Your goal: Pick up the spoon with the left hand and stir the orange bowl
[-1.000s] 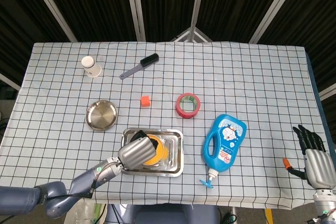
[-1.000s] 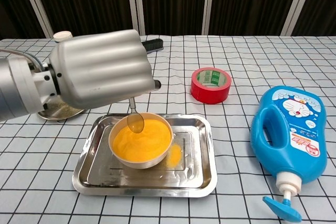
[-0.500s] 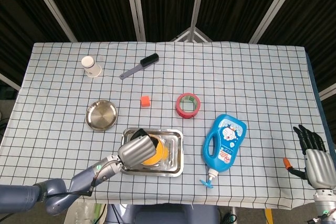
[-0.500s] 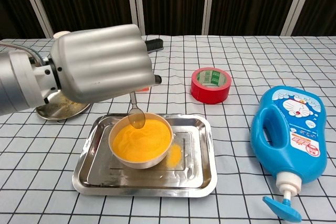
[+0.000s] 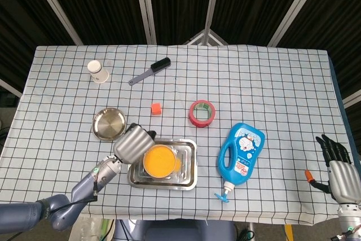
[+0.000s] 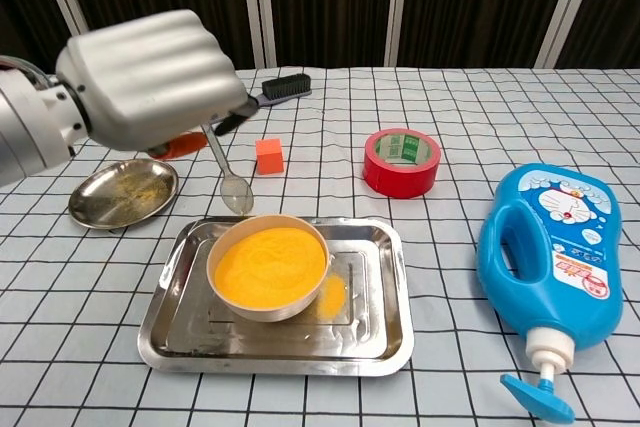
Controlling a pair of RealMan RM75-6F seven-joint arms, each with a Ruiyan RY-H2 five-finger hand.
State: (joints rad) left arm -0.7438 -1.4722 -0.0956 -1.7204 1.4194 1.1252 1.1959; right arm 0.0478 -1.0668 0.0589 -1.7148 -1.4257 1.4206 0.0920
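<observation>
Nearest, at the table's (image 5: 271, 83) front edge, one steel tray (image 6: 385, 332) holds one orange bowl (image 6: 268, 267) of orange powder, with a little spilled on the tray floor. One blue bottle (image 6: 555, 252) lies to its right, pump toward the camera. The right hand (image 5: 338, 167) sits at the far right edge, fingers apart, holding nothing; the chest view does not show it. The left hand (image 6: 150, 77) has its fingers clamped on one spoon (image 6: 228, 175), whose handle shows below the fist; its scoop hangs just above the bowl's left rim, outside the powder. Behind lie one steel dish (image 6: 122, 193), one orange cube (image 6: 268, 155), one red tape roll (image 6: 402, 161), one brush (image 5: 150, 71) and one paper cup (image 5: 97, 71).
</observation>
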